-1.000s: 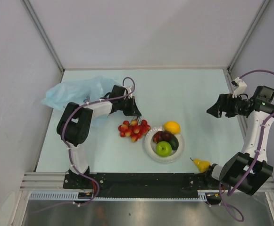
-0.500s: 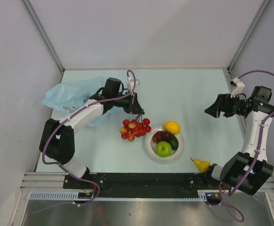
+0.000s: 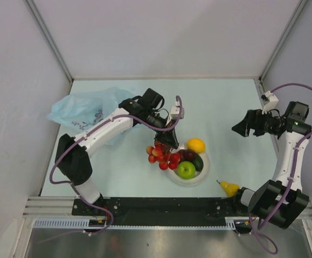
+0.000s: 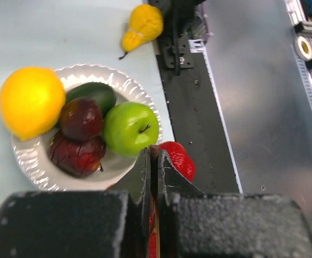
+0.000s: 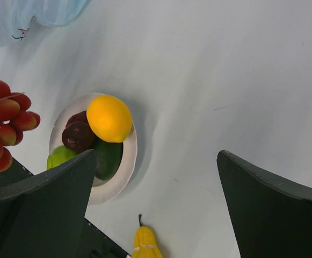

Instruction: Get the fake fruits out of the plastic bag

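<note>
Grapes: my left claw is pinching the stem, and the bunch is hanging straight below, at the left edge of the plate, which is lying just rightward.

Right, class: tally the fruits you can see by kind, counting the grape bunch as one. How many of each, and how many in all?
lemon: 1
pear: 1
apple: 1
avocado: 1
maroon fruit: 2
grape bunch: 1
Total: 7
</note>
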`<state>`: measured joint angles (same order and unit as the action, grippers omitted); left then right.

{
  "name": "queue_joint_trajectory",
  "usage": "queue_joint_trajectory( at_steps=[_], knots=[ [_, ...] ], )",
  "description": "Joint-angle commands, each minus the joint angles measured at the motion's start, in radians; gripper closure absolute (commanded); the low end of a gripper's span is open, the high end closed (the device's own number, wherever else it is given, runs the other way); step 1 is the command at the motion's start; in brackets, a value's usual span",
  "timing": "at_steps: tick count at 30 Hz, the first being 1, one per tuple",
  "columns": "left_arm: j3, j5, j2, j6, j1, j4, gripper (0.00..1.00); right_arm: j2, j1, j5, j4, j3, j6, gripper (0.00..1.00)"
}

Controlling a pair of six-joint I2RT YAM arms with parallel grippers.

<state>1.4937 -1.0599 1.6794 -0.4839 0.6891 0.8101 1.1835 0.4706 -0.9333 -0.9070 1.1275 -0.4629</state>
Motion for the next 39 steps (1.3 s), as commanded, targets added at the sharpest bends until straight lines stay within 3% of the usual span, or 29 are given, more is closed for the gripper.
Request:
queue_joint_trajectory(
  at_steps=[1, 12, 25, 28, 30, 33, 39],
  knots=[
    [0.144, -0.100, 0.091, -0.241, 0.041, 0.237, 1.00, -0.039, 0.003, -0.025, 0.011, -0.012, 0.007, 0.00],
    [0.237, -0.057, 0.210, -0.317, 0.124, 0.259, 1.00, -0.047, 0.022, -0.025, 0.003, -0.018, 0.006, 0.00],
    [0.336, -0.025, 0.305, -0.263, 0.173, 0.178, 1.00, -0.024, 0.036, -0.029, 0.013, -0.021, 0.007, 0.00],
    [0.344, -0.008, 0.322, -0.245, 0.178, 0.164, 0.88, -0.022, 0.037, -0.029, 0.014, -0.021, 0.007, 0.00],
    [0.343, -0.003, 0.333, -0.243, 0.178, 0.162, 0.72, -0.022, 0.036, -0.029, 0.017, -0.021, 0.007, 0.00],
    [0.303, 0.008, 0.315, -0.210, 0.178, 0.094, 0.57, -0.018, 0.037, -0.029, 0.016, -0.021, 0.004, 0.00],
    [0.267, 0.028, 0.278, -0.142, 0.178, -0.029, 0.48, -0.010, 0.037, -0.033, 0.022, -0.023, 0.006, 0.00]
  ],
)
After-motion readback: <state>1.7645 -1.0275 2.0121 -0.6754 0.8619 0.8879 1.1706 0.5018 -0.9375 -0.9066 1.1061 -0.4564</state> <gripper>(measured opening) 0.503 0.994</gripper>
